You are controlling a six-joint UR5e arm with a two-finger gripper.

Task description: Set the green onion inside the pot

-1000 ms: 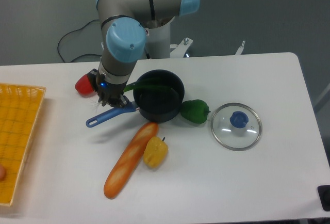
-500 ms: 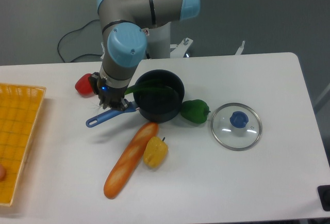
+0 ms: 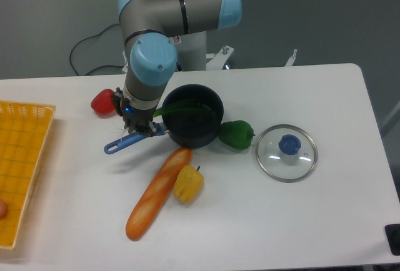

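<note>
Camera view, fixed, high front. Onion [image 3: 178, 107] lay slantwise across the pot [image 3: 193, 116], leafy length over the dark inside, near end reaching past the left rim toward the gripper [image 3: 139, 125]. Gripper sat low beside the pot, above the blue handle [image 3: 130, 141]; fingers showing below the wrist, but could not tell whether it clasped the onion's end or had let go.

Handling, as judged: onion looked light, thin and limp; likely to droop and bend if held at one end, easily bruised by a hard pinch. The paler, firmer end seemed the better hold; the leaf tips would fold. Being about as long as the pot is wide, it would probably ride on the rim unless angled down.

Room: crowded left side. Red pepper [image 3: 103, 102] just behind the gripper, handle beneath, baguette [image 3: 158, 193] and yellow pepper [image 3: 188, 183] in front, green pepper [image 3: 236, 134] touching or nearly touching the pot's right side. Lid [image 3: 286, 152] well apart. Basket [image 3: 22, 168] at far left edge. Straight up appeared the freest way out.
</note>
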